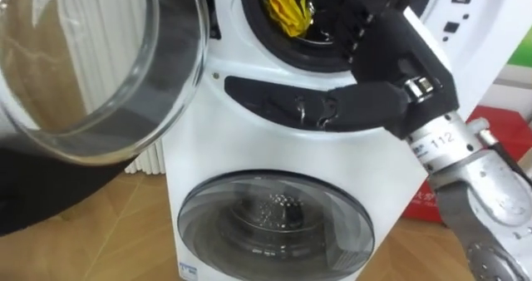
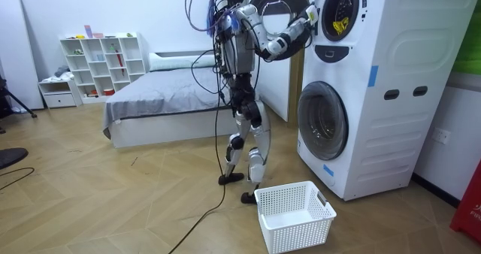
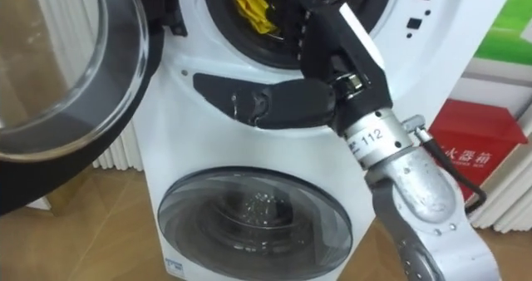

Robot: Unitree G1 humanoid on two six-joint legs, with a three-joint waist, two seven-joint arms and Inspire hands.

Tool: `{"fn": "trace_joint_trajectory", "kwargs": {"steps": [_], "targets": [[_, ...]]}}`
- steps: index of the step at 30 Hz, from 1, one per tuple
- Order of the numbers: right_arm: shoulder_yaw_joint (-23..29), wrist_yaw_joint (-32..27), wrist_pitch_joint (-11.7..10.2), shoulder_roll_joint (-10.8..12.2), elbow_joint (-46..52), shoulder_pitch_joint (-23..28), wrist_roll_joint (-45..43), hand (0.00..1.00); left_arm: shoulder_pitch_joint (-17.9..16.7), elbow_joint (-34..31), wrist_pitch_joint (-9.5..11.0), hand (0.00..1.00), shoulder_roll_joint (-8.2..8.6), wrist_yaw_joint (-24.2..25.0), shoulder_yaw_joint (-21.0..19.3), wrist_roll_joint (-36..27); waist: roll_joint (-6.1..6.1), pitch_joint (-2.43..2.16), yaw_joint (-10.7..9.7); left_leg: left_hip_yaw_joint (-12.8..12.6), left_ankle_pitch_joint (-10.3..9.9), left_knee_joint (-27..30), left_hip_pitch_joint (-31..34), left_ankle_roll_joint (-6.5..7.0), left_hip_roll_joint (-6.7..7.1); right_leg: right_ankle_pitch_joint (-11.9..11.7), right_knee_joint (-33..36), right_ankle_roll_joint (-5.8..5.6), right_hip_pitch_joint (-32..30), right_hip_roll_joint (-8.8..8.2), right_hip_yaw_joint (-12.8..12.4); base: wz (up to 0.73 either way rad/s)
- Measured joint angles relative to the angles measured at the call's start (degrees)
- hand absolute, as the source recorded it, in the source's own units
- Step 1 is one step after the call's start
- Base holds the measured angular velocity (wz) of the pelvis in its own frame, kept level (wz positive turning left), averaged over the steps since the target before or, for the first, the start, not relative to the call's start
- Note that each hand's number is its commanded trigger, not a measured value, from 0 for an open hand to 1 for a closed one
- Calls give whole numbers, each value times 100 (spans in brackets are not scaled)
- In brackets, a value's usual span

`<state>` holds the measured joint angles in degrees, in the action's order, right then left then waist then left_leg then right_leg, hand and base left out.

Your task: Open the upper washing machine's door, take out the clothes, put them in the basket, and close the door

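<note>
A yellow cloth [image 1: 289,8] lies inside the open upper drum of the white stacked washing machine [image 1: 208,140]; the same yellow cloth [image 2: 340,22] shows in the room view. My right hand [image 1: 391,56] is raised to the drum's lower right rim. Its fingers [image 1: 359,19] reach straight into the opening just right of the cloth, without holding it. The thumb [image 1: 332,110] lies stretched to the left over the dark panel below the drum. I stand close in front of the machine, right hand [image 2: 308,15] lifted to the drum.
The drum's round glass door [image 1: 83,65] hangs open at my left. Below is a second, closed drum door [image 1: 274,223]. A white laundry basket [image 2: 294,215] stands on the wood floor by my feet. A red box [image 3: 474,140] is right of the machine; a bed [image 2: 165,96] lies behind me.
</note>
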<state>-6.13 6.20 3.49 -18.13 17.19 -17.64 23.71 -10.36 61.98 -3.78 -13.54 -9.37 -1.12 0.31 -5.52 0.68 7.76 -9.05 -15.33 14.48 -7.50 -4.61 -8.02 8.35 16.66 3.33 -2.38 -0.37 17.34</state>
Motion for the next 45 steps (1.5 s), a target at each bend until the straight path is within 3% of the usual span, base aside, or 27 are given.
{"fn": "trace_joint_trajectory", "kwargs": {"steps": [3, 5, 7, 8, 9, 10, 11, 12, 13, 14, 15, 16, 18, 19, 21, 23, 26, 28, 29, 30, 32, 35, 37, 38, 39, 43, 45], "targets": [[0, -115, -2, 65, -261, 3, -48, 0, -41, -8, -1, 0, -16, 15, 18, -4, 19, 13, 58, 35, -356, 942, 341, -89, -205, 383, 415, 73, -82, 78, -23, 19], [1, -167, -2, 54, -314, 4, -133, 0, -100, -9, -6, 0, -25, 59, 18, -19, 46, 12, 30, 25, -361, 1565, 646, -91, -328, 452, 434, 157, -56, 168, -166, 39], [-1, -221, -34, 71, -390, 5, -162, 0, -208, -3, -7, 0, -29, 132, 23, -17, 91, 33, 8, 47, -212, 2280, 1004, 35, -402, 501, 425, 255, 62, 299, -446, 54], [11, -279, -58, 72, -514, 9, -145, 0, -276, 10, -21, 0, -16, 162, 32, 4, 64, 26, -36, 138, -219, 2523, 1264, 144, -237, 539, 407, 311, 148, 332, -763, 69], [68, -364, -58, 17, -577, 8, -142, 0, -279, 3, -43, 0, 33, 221, 33, 46, 59, 27, 17, 144, -224, 2242, 1539, 165, 80, 551, 395, 323, 154, 326, -1054, 62], [86, -397, -57, -4, -589, 7, -142, 0, -280, 1, -46, 0, 50, 262, 33, 44, 51, 23, 38, 142, -191, 1973, 1653, 172, 228, 551, 395, 324, 141, 327, -1234, 32], [85, -437, -60, -15, -599, -16, -145, 0, -317, 1, -48, 0, 57, 312, 16, 41, 36, -16, 161, 98, -18, 1270, 1829, 142, 511, 550, 381, 327, 153, 340, -1529, 0], [61, -418, -64, -21, -604, -47, -145, 0, -366, 1, -49, 0, 53, 343, 1, 40, 73, -3, 238, 114, 309, 640, 1999, 190, 670, 549, 358, 328, 189, 363, -1685, -10], [41, -412, -64, -21, -612, -54, -145, 0, -397, 0, -56, 0, 52, 347, -16, 40, 103, -5, 268, 118, 493, 421, 2062, 224, 689, 561, 346, 316, 206, 386, -1744, -25], [4, -404, -77, -21, -669, -58, -147, 0, -460, 0, -67, 0, 40, 367, -94, 41, 204, -37, 292, 158, 834, 159, 2117, 301, 652, 613, 320, 303, 279, 441, -1814, -32], [-39, -403, -90, -22, -796, -49, -148, 0, -507, 0, -81, 0, -18, 380, -111, 40, 197, -51, 246, 173, 1126, 73, 2068, 356, 653, 698, 324, 284, 360, 449, -1867, -28], [-40, -409, -88, -24, -840, -35, -148, 0, -506, -1, -80, 0, -47, 385, -121, 42, 168, -66, 197, 178, 1232, 69, 2068, 402, 666, 748, 331, 281, 370, 443, -1877, -15], [-38, -464, -74, -26, -867, -5, -158, 0, -434, -2, -74, 0, -78, 385, -216, 37, 93, -94, 34, 102, 1472, 154, 1988, 722, 702, 840, 316, 237, 484, 328, -1729, -8], [-37, -492, -75, -23, -866, -6, -160, 0, -406, -2, -74, 0, -81, 386, -216, 36, 59, -98, 15, 89, 1444, 237, 1984, 764, 736, 889, 313, 202, 526, 261, -1632, -11], [35, -636, -84, -27, -793, -5, -197, 0, -178, -3, -39, 0, -68, 386, -210, 25, -9, -100, -83, -5, 1143, 513, 1945, 878, 868, 1050, 308, 35, 673, -23, -1212, -8], [69, -746, -106, -37, -727, -8, -222, 0, 33, -11, 32, 0, -74, 386, -197, -128, -24, -74, -165, -53, 900, 633, 1893, 943, 975, 1151, 407, -108, 784, -171, -1118, 0], [76, -874, -109, -59, -733, -6, -257, 0, 339, -19, 147, 0, -76, 386, -171, -277, 59, -15, -170, -162, 557, 825, 1776, 1064, 1090, 1286, 1255, -357, 604, -416, -1048, -8], [64, -902, -119, -53, -725, 2, -480, 0, 425, -16, 164, 0, -86, 386, -119, -315, 86, -1, -240, -197, 423, 831, 1651, 1158, 1185, 1207, 2006, -488, 386, -616, -907, 2], [63, -919, -132, -54, -720, 17, -612, 0, 435, -21, 169, 0, -95, 385, -62, -317, 120, 4, -280, -182, 330, 819, 1500, 1202, 1203, 987, 2562, -660, 189, -704, -917, -4], [67, -932, -146, -54, -727, 67, -636, 0, 460, -18, 175, 0, -130, 381, 7, -314, 183, 22, -268, -163, 249, 743, 1314, 1223, 1194, 779, 3025, -685, -42, -753, -930, -13], [86, -825, -215, -81, -741, 164, -588, 0, 428, -4, 178, 0, -161, 355, 38, -311, 239, 0, -296, -152, 223, 563, 1090, 1228, 1131, 897, 3034, -661, -321, -746, -908, -17], [132, -644, -333, -272, -704, 421, -552, 0, 487, 39, 242, 0, -163, 348, 86, -314, 252, -14, -294, -164, 218, 415, 885, 1234, 1068, 925, 1850, -621, -549, -654, -939, 2], [89, -624, -326, -281, -671, 407, -520, 0, 485, -89, 242, 0, -153, 348, 80, -311, 250, -15, -325, -170, 166, 412, 852, 1212, 1072, 582, 921, -577, -562, -574, -945, 8], [69, -627, -273, -280, -668, 408, -513, 0, 398, -228, 233, 0, -148, 349, 72, -311, 241, -38, -316, -164, 156, 416, 855, 1194, 1071, 147, 688, -490, -534, -491, -1012, 0], [71, -608, -243, -294, -653, 400, -541, 0, 336, -262, 231, 0, -115, 351, 54, -311, 254, -85, -244, -165, 145, 405, 859, 1160, 1019, -105, 549, -445, -508, -398, -1070, -6], [70, -506, -209, -338, -608, 401, -343, 0, 107, -250, 120, 0, -140, 361, -160, -294, 264, -116, -140, -161, 199, 228, 762, 1020, 869, -336, 65, -321, -286, -230, -1027, -9], [69, -475, -194, -392, -578, 374, -303, 0, -57, -250, 56, 0, -88, 361, -214, -295, 216, -94, -125, -131, 228, 163, 675, 961, 818, -377, -86, -268, -154, -150, -971, 9]]}}
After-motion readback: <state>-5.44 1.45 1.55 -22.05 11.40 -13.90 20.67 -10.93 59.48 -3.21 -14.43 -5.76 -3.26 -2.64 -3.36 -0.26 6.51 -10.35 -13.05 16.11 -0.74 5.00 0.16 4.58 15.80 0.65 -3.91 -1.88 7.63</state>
